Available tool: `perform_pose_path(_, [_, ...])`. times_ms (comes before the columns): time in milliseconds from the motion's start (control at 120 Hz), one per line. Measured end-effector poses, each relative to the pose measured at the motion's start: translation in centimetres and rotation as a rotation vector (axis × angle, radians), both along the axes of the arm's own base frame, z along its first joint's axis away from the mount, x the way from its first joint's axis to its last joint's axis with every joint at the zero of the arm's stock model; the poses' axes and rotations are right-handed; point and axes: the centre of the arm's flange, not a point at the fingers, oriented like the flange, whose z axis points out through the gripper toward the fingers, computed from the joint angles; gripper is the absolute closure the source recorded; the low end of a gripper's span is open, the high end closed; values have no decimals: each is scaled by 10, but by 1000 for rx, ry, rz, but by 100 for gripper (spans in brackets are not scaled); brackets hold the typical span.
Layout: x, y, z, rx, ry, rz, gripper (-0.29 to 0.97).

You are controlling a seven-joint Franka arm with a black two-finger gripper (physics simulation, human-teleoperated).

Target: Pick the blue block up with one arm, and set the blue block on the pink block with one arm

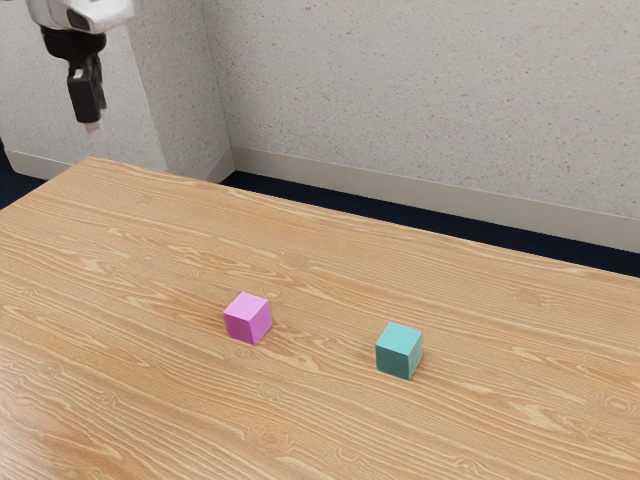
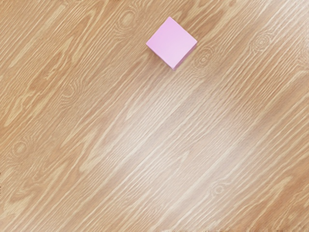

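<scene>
blue block (image 1: 399,350): sits flat on the surface (image 1: 140,260), to the exterior view's right of the pink block (image 1: 248,317) and clearly apart from it. It's more teal than blue tbh, but it's your only candidate.
tool (image 1: 90,118): hangs high over the surface's far corner at the exterior view's upper left, well away from both blocks. It's edge-on to the camera, so I can't tell if it's spread or pressed together.
wrist view: the pink block (image 2: 171,42) sits corner-on against the wood grain.
handling guess: small solid cube that looks rigid and light. The faces are smooth, so it may be a bit slippery, but it won't squash or break.
where to grab: come straight down and pinch two opposite side faces around mid-height, squared to the faces and not the corners. You'll probably need some wrist turn to line up.
stacking note: the pink top looks about the same size as the blue block, so centre it carefully.
</scene>
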Motion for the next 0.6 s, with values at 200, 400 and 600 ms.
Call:
perform_pose_path(200, [-6, -1, 32, 14, -37, -124, 0])
perform_pose_path(400, [-54, -70, 145, 56, -206, -333, 0])
perform_pose_path(600, [-41, -44, 123, 81, -122, -332, 0])
